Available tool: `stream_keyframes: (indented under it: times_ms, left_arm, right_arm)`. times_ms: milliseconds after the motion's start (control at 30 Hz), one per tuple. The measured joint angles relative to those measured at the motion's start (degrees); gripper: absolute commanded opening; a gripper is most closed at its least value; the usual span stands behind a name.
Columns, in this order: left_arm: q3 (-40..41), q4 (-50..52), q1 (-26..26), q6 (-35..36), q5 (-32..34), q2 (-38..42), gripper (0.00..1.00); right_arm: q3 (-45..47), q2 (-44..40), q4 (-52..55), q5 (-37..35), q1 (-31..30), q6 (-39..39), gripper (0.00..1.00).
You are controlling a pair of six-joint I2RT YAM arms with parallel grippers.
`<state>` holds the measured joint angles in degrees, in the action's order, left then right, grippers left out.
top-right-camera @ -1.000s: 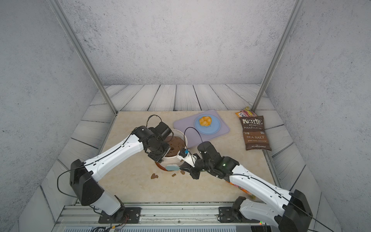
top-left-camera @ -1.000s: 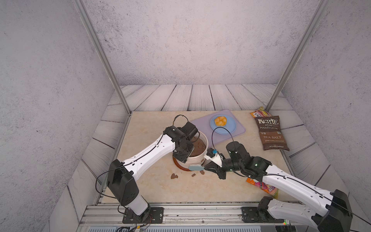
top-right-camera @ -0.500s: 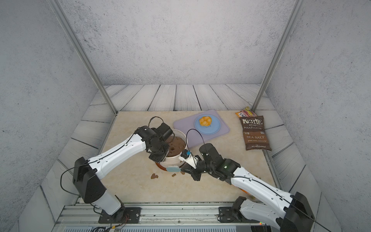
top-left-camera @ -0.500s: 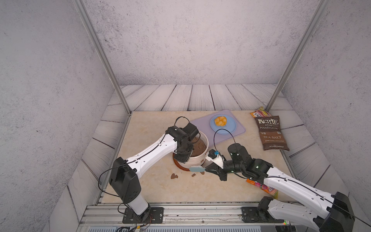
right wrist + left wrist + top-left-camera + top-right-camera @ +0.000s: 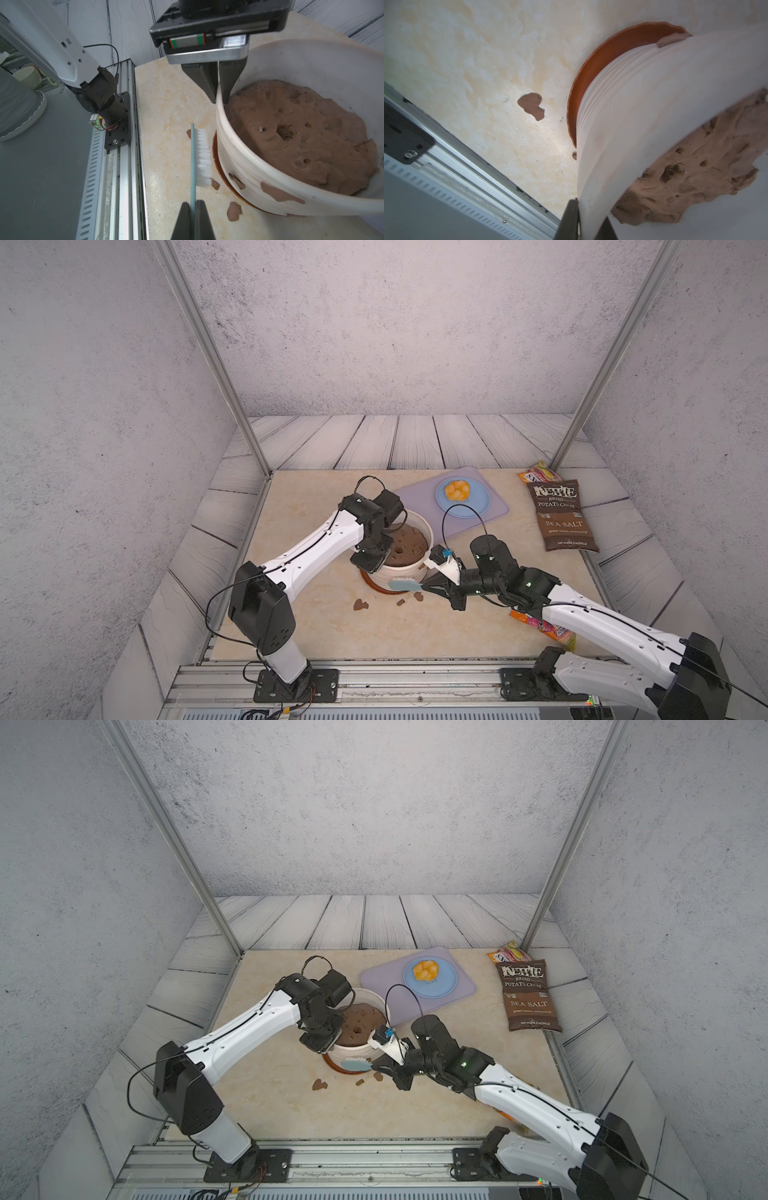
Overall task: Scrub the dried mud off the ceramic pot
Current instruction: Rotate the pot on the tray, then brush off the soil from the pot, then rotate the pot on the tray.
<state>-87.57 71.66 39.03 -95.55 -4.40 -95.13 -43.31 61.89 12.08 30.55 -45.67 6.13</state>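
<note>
The cream ribbed ceramic pot [image 5: 420,526] [image 5: 360,1051] [image 5: 633,124] [image 5: 249,166] stands on a reddish-brown saucer [image 5: 375,591] [image 5: 216,158], filled with a brown soil mound [image 5: 405,545]. My left gripper [image 5: 371,562] [image 5: 320,1042] [image 5: 588,220] [image 5: 219,97] is shut on the pot's near-left rim, one finger inside and one outside. My right gripper [image 5: 432,587] [image 5: 376,1063] [image 5: 193,204] is shut on a teal brush [image 5: 402,583] [image 5: 355,1064] [image 5: 199,153]; its white bristles face the pot's lower front. Dried mud [image 5: 278,194] [image 5: 670,40] sticks to the pot's side. Flakes [image 5: 360,605] [image 5: 234,211] [image 5: 532,106] lie on the table.
A blue plate [image 5: 478,502] holding an orange item sits on a lilac mat [image 5: 494,510] behind the pot. A chips bag [image 5: 561,516] lies far right, and a snack packet [image 5: 552,628] lies under my right arm. The metal rail [image 5: 374,680] runs along the front edge.
The left gripper's jaws have closed onto the pot's rim. The right gripper and brush have stayed close to the pot's front, shifting only slightly.
</note>
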Motion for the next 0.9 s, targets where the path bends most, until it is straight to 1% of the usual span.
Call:
stream_keyframes:
  times_ms: [267, 533, 900]
  left_arm:
    - [-2.7, 3.6, -3.4, 11.1, -0.4, -2.4, 0.13]
    - [-7.0, 6.4, -4.7, 20.2, 0.7, -6.1, 0.10]
    - [-7.5, 5.0, -5.3, 26.8, 1.8, -6.5, 0.09]
  right_arm:
    - [-0.2, 1.7, -0.4, -2.0, 0.1, 1.8, 0.00]
    - [-0.6, 6.2, -3.8, -2.4, 0.2, 2.1, 0.00]
    - [-0.8, 12.6, -8.8, -3.3, 0.0, 4.1, 0.00]
